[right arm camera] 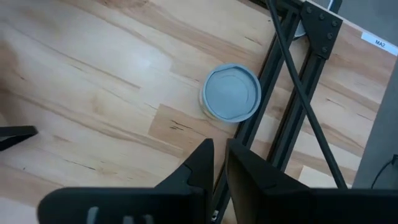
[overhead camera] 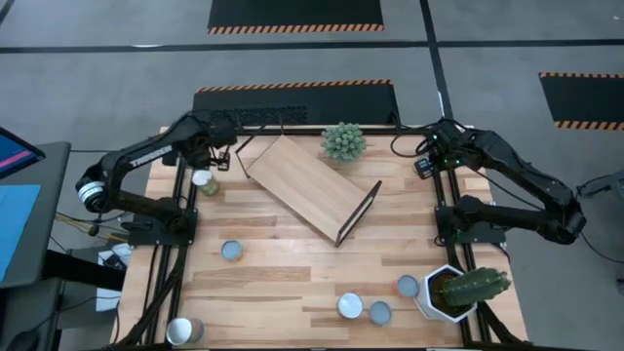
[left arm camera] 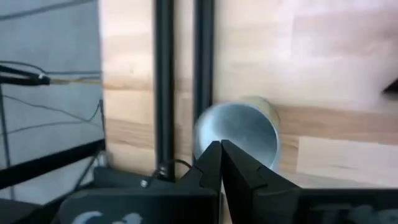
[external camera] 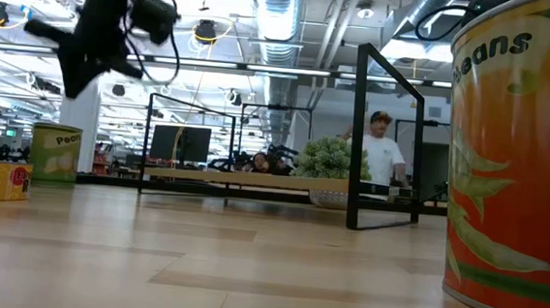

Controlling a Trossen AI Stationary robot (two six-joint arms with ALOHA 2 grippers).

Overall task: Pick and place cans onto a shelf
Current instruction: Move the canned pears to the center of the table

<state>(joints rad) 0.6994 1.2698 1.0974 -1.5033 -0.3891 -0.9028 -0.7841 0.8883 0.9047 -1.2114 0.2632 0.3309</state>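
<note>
The white pot (overhead camera: pixel 429 300) is holding a cactus (overhead camera: pixel 475 285). The left gripper (left arm camera: pixel 220 163), fingers together, is hovering over a can (left arm camera: pixel 239 132); the right gripper's (right arm camera: pixel 219 163) fingers are standing slightly apart, empty.

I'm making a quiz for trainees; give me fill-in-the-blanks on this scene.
1. The left gripper has its jaws ___.
2. The can near it stands on the ___, not the shelf.
3. The cactus grows in a ___ pot.
Missing words: shut; table; white.
</note>
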